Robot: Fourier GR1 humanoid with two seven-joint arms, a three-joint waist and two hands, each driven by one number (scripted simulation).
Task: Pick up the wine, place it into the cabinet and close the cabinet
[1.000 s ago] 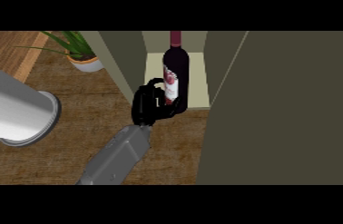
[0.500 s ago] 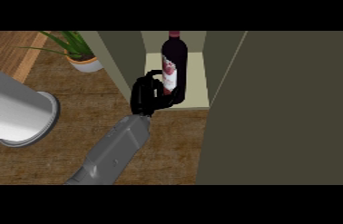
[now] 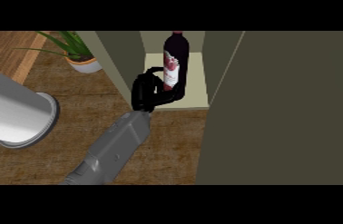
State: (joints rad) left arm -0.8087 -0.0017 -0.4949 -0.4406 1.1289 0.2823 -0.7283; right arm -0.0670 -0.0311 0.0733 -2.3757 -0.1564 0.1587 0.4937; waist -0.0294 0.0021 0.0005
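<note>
One dark glass wine bottle (image 3: 175,60) with a pale label is held upright over the cream shelf of the olive cabinet (image 3: 120,60), whose door (image 3: 281,109) stands open at the right. One black robot hand (image 3: 150,89), the left, curls round the bottle's lower part, hiding its base. On the wood-grain desk (image 3: 167,146) sit one potted plant (image 3: 77,53) and one grey cylinder (image 3: 23,119), both cut off by the frame.

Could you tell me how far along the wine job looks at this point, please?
Done: the wine is lifted and held upright over the cabinet shelf. In hand: the hand curls around the bottle's lower part, so it is not released. Which hand it is cannot be told. Left: set it down, let go, pull the arm out and shut the cabinet, whose door stands open at right.
</note>
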